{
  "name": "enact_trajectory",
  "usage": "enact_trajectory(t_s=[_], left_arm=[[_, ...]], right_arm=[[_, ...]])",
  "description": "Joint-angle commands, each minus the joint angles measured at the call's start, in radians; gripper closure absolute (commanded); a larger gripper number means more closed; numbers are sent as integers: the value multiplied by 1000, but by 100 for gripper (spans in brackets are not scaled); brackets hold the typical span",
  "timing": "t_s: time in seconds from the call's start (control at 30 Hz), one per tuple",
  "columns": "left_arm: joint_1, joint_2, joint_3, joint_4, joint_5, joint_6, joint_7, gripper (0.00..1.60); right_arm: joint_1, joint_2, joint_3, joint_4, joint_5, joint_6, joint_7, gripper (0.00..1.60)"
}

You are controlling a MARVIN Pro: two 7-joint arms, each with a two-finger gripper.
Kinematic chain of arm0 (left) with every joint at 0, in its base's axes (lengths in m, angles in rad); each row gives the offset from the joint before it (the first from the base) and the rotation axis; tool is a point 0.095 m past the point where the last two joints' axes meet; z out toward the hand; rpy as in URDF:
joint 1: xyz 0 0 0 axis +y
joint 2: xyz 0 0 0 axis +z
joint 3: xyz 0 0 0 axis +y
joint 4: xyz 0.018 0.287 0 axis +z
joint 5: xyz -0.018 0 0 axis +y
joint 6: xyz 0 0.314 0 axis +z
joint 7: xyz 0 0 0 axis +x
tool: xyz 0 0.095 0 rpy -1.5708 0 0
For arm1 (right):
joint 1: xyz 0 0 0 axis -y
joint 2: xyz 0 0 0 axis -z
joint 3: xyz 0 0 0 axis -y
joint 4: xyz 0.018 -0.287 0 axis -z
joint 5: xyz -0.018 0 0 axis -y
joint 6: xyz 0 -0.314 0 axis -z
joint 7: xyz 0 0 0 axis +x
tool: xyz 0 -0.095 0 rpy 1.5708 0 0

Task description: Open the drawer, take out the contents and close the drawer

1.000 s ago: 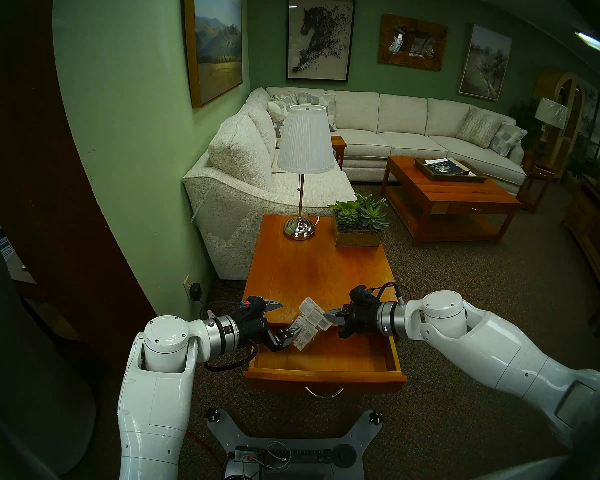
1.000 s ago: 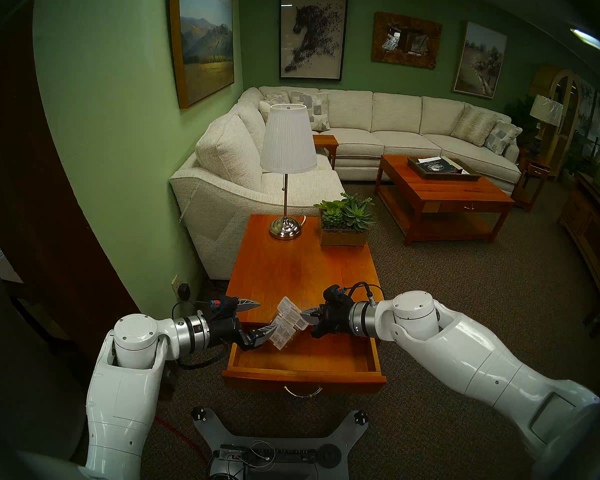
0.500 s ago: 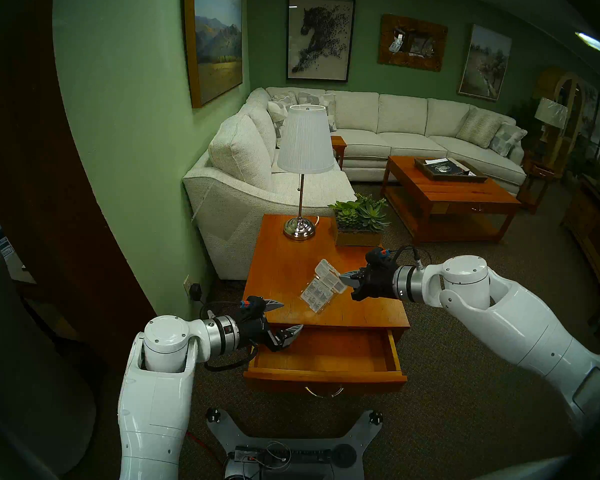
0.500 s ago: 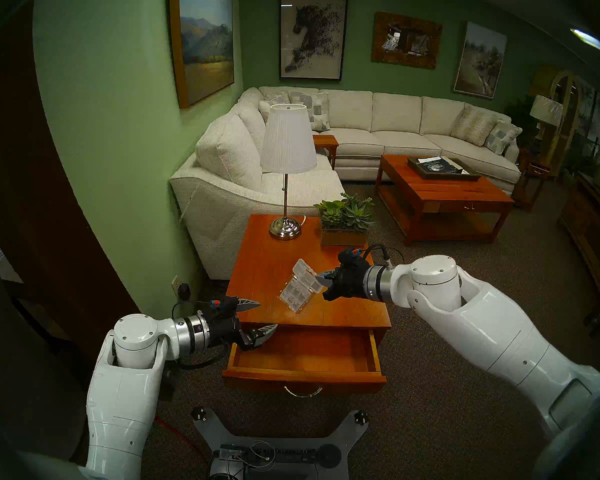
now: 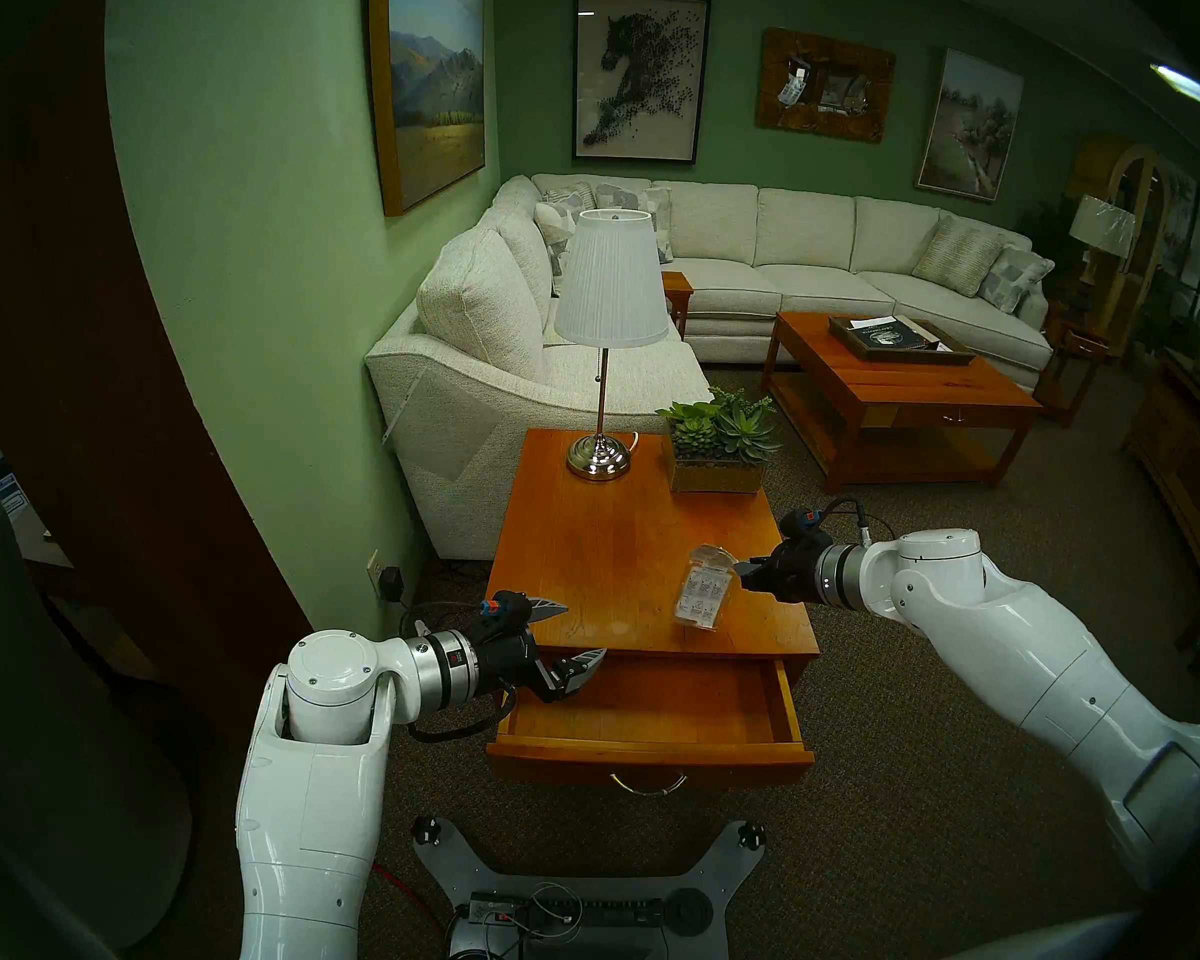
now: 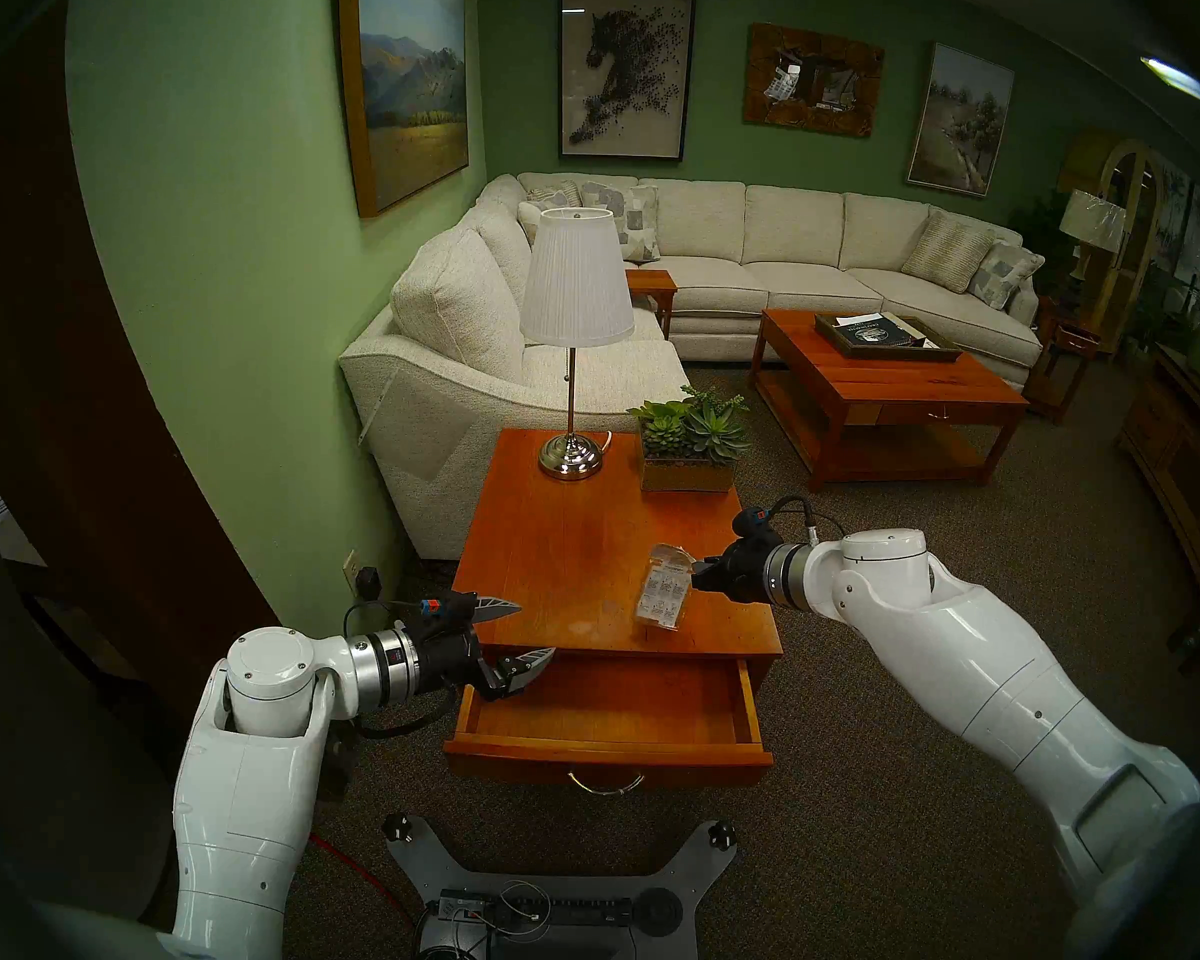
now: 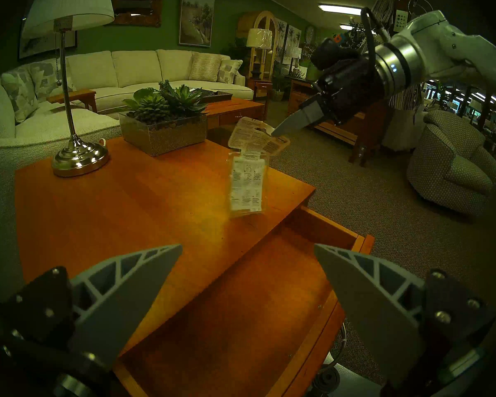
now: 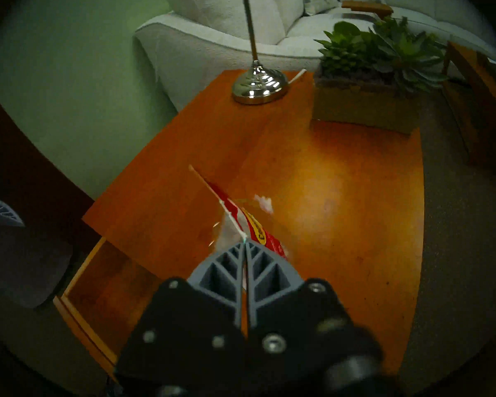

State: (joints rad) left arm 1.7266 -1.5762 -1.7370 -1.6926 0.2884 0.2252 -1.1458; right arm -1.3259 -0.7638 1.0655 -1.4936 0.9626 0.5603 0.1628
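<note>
The orange-brown wooden drawer (image 5: 646, 758) of the small end table (image 5: 604, 557) stands pulled out, its inside bare, with the silver bail handle (image 5: 649, 784) on its front. My right gripper (image 5: 741, 567) is shut on the top end of the clear blister package (image 5: 702, 591). The package hangs upright over the right front part of the tabletop. I cannot tell whether its lower edge touches the wood. It also shows in the left wrist view (image 7: 246, 184) and edge-on in the right wrist view (image 8: 252, 224). My left gripper (image 5: 583, 631) is open and empty over the drawer's back left corner.
A lamp (image 5: 601, 453) and a succulent planter (image 5: 718, 463) stand at the back of the end table. A white sofa (image 5: 472, 383) is behind it and a coffee table (image 5: 895, 397) is to the back right. My base (image 5: 583, 889) is in front of the drawer.
My right gripper has carried the package from above the drawer, beside the left gripper's finger, up and back to the right over the tabletop, where it now hangs upright. The left arm has stayed still.
</note>
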Motion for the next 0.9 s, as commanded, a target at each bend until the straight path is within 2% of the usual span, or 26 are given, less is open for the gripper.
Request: enact_trajectory(t_s=[0.0,0.1,0.33,0.77,0.8,0.83,0.87], left_arm=[[-23,-5,2,-28,-7,1,-1,0],[-24,-6,1,-28,-6,1,-2,0],[-24,-7,0,-28,-4,1,-3,0],[-24,-10,-2,-28,-1,0,-6,0],[-24,-11,-2,-29,-1,0,-6,0],[-24,-11,-2,-29,-1,0,-6,0],[-24,-11,-3,-29,0,0,-7,0]], right_arm=[[59,-80,-13,77,-5,-39,23,160],[85,-112,-41,135,-16,-46,31,160],[100,-134,-68,182,-33,-60,32,160],[77,-125,-64,176,-48,-83,31,160],[74,-122,-64,173,-51,-85,31,103],[68,-117,-64,165,-54,-88,27,78],[62,-112,-61,156,-53,-88,26,0]])
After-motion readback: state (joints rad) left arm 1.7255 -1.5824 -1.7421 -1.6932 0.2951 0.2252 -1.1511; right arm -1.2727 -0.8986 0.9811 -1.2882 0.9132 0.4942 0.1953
